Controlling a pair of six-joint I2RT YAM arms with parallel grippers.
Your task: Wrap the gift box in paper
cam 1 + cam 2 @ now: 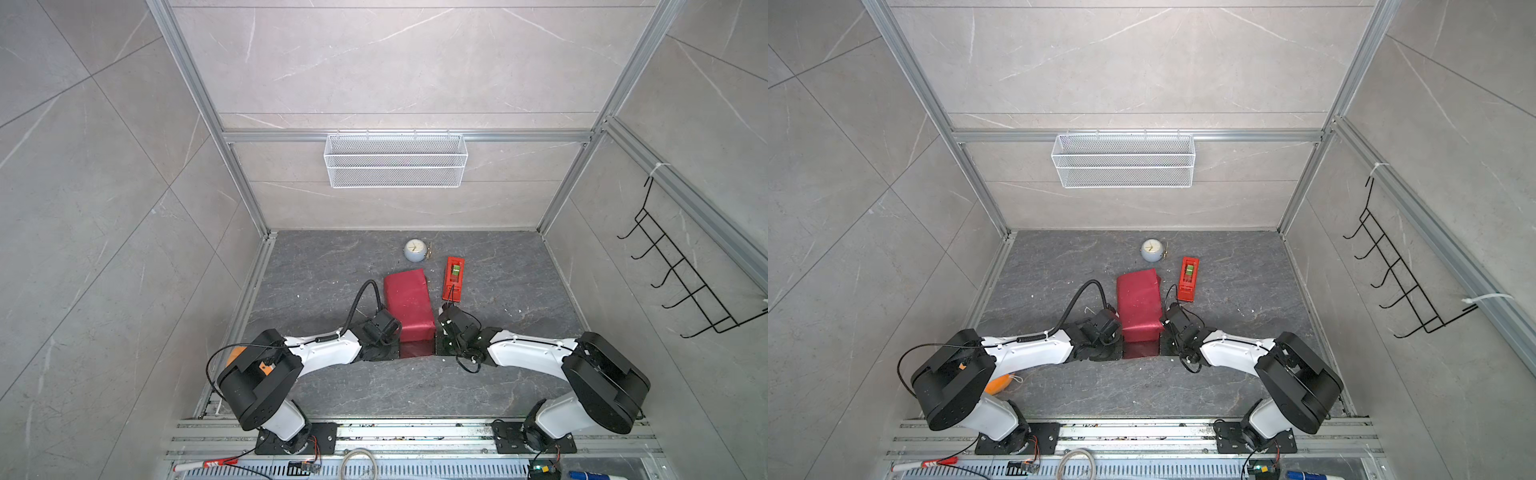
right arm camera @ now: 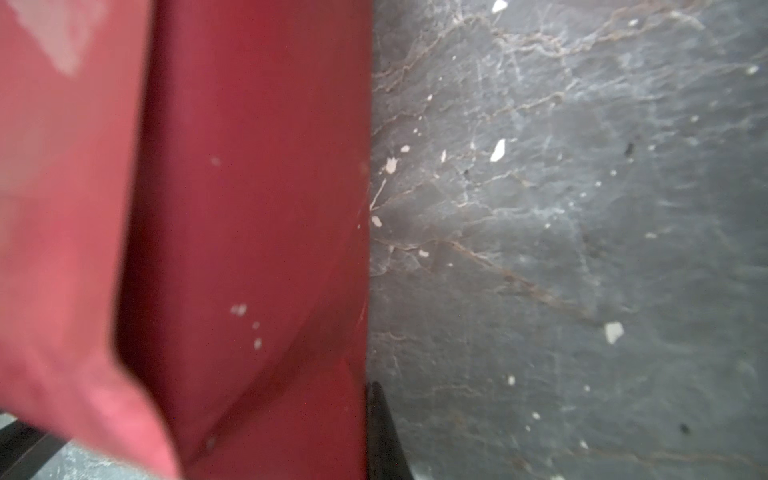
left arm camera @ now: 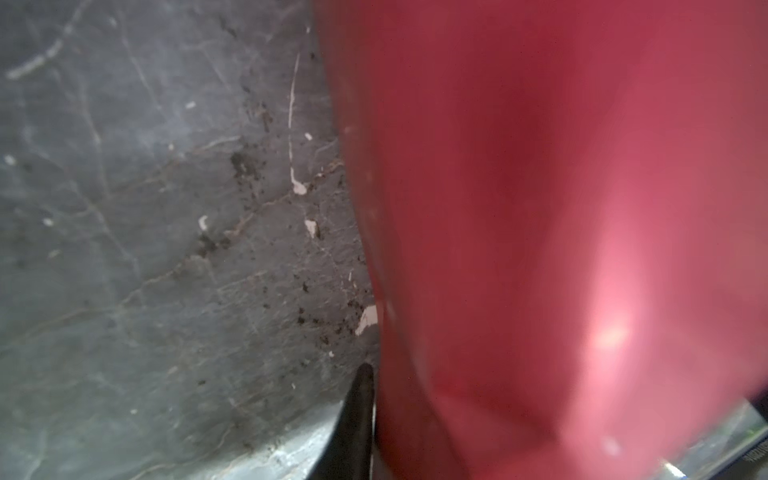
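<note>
The paper (image 1: 409,303) (image 1: 1139,303) is folded into a maroon block-shaped bundle in the middle of the table, and the gift box is hidden under it. A shiny red flap (image 1: 415,348) lies flat at the bundle's near end. My left gripper (image 1: 395,340) (image 3: 374,395) sits at the near left side of the bundle, shut on the paper's edge. One black finger (image 3: 360,419) shows beside the paper and the other is hidden behind it. My right gripper (image 1: 439,337) (image 2: 368,399) mirrors it on the near right side, shut on the paper, with one finger (image 2: 379,428) showing.
A red tape dispenser (image 1: 453,278) lies just right of the bundle. A small round clock (image 1: 414,250) stands behind it. A white wire basket (image 1: 395,160) hangs on the back wall and a black hook rack (image 1: 681,270) on the right wall.
</note>
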